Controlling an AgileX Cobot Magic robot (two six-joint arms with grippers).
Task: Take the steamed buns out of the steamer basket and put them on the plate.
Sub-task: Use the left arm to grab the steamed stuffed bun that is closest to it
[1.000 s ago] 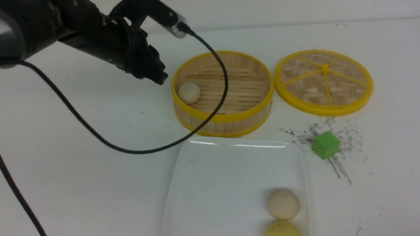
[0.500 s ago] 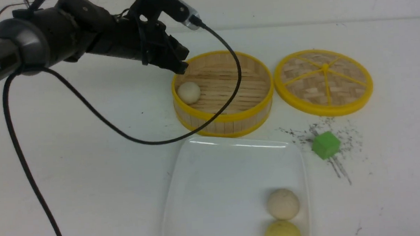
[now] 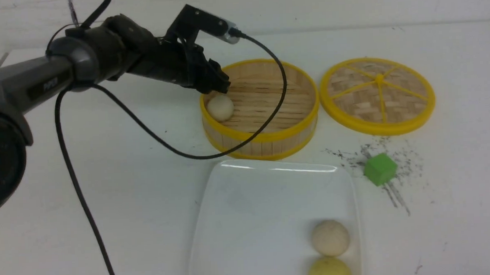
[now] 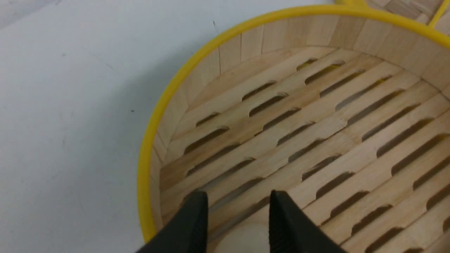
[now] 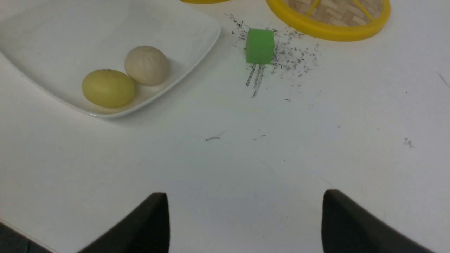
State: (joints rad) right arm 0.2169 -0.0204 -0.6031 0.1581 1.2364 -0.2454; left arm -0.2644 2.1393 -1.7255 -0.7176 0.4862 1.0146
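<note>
The steamer basket (image 3: 260, 108) stands at the table's middle back with one cream steamed bun (image 3: 220, 107) against its left wall. My left gripper (image 3: 220, 88) hovers just above that bun, open. In the left wrist view the left gripper (image 4: 237, 198) shows a gap between its black fingers (image 4: 191, 225), and the bun's top (image 4: 239, 242) lies under that gap, not gripped. The plate (image 3: 239, 204) lies in front of the basket with a cream bun (image 3: 330, 237) and a yellow bun (image 3: 329, 271) at its near right corner. My right gripper (image 5: 244, 196) is open over bare table.
The flat woven lid (image 3: 378, 94) lies right of the basket. A green cube (image 3: 380, 169) sits on dark scuff marks in front of the lid. The left arm's black cable (image 3: 179, 150) loops down over the basket's front rim.
My left arm has swung right and down, from left of the basket to just above the bun inside it. Its jaws have opened wider. The buns on the plate have not moved.
</note>
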